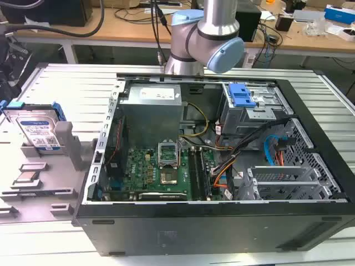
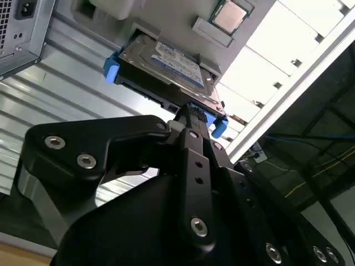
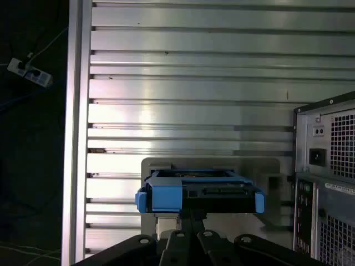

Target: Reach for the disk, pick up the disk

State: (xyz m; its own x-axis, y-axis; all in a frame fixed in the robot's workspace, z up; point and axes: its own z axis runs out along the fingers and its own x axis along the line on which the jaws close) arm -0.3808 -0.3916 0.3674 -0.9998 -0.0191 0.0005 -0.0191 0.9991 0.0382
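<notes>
The gripper (image 3: 191,214), jaws seemingly pressed together and empty, hangs just beside the disk (image 3: 201,191) in its grey holder (image 1: 68,139).

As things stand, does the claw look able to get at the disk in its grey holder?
Probably yes. In the first wrist view the disk stands exposed in its holder, directly ahead of the claw, with nothing seen between them.

Arm (image 1: 206,33): 1 silver link and a blue-capped joint at the exterior view's top centre. Gripper (image 2: 191,112) in both wrist views: black linkage, 2 fingers (image 2: 194,149) pressed together, tips meeting, nothing clamped.
</notes>
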